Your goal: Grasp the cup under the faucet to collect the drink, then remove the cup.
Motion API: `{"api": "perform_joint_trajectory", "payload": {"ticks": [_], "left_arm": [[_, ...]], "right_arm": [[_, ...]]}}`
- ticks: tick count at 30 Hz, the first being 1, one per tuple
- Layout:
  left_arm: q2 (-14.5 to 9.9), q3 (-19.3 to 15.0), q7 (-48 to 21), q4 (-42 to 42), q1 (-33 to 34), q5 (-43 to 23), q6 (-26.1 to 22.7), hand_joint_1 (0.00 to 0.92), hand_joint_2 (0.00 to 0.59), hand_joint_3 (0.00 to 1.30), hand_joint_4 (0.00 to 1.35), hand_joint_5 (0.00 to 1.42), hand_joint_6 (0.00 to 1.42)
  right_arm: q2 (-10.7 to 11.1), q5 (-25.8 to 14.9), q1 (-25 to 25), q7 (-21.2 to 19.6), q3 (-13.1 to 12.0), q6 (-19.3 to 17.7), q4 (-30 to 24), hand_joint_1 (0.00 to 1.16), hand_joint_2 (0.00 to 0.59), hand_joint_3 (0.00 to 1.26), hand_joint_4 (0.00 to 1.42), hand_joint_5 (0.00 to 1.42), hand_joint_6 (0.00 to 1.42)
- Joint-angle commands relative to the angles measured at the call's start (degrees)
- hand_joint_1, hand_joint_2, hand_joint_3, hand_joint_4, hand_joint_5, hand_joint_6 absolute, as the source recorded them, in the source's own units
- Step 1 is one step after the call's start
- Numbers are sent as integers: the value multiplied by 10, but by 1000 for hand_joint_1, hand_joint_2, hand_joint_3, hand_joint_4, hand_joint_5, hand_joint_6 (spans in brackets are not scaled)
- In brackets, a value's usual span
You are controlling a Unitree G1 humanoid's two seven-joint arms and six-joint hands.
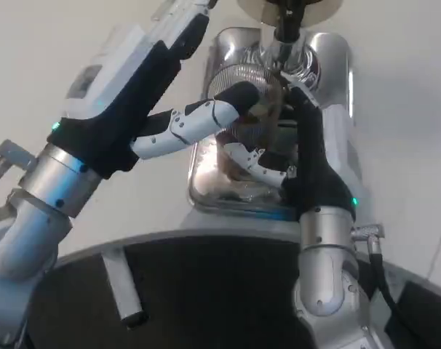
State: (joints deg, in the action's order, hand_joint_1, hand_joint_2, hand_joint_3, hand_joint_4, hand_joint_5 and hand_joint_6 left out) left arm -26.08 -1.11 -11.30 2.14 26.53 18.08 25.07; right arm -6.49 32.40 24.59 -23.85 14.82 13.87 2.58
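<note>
Holding the clear ribbed glass cup (258, 116) steady beneath the chrome faucet spout (282, 45) is judged to be the step in hand, and it is best done by keeping the cup upright and centred under the spout until the drink is collected. The cup is seen above the shiny stainless-steel drip tray (206, 190), toward the tray's far edge, and whether it rests on the tray or is lifted cannot be told. The left hand (195, 123) is reached in from the tray's left edge, its fingers spread open and pointing past the cup, well above it; the cup is not held by it. The right hand (282, 163) is raised at the tray's near right corner, its fingers curled close against the cup's lower part; whether anything is truly clasped cannot be told, since the view is blurred there. Removal is judged to call for a straight pull toward the tray's near edge, so that the spout overhead is cleared. The way could be crowded by the two forearms, and the white table (46, 65) lies around
</note>
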Motion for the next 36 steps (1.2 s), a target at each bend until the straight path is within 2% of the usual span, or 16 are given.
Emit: {"api": "perform_joint_trajectory", "payload": {"ticks": [1, 8, 18, 25, 30, 36], "left_arm": [[-2, 1, 6, 3, -7, 3, -5, 0, 217, 0, 0, 0, 0], [1, 7, 5, -5, -1, 3, -4, 0, 214, 0, 0, 0, 0], [-1, 5, 5, -6, -4, 1, -4, 0, 213, 0, 0, 0, 0], [-12, -9, 4, -2, -13, -2, -5, 0, 213, 0, 0, 0, 0], [-22, -25, 3, 0, -24, -7, -9, 0, 216, 0, 0, 0, 0], [-31, -42, 0, 10, -38, -9, -31, 0, 212, 0, 0, 0, 0]], "right_arm": [[-11, 2, -4, -31, 3, -28, 4, 1162, 328, 633, 637, 727, 1056], [-2, -6, -6, -38, -5, -47, 10, 1162, 328, 650, 644, 751, 1078], [-4, -8, -9, -31, -14, -44, -8, 1162, 311, 669, 676, 774, 1113], [-4, 0, -14, 2, -8, -12, -58, 1162, 309, 673, 685, 794, 1139], [0, 5, -43, 23, -1, 3, -105, 1162, 309, 684, 700, 796, 1144], [14, 12, -82, 53, 12, 28, -155, 1162, 309, 687, 701, 796, 1147]]}}
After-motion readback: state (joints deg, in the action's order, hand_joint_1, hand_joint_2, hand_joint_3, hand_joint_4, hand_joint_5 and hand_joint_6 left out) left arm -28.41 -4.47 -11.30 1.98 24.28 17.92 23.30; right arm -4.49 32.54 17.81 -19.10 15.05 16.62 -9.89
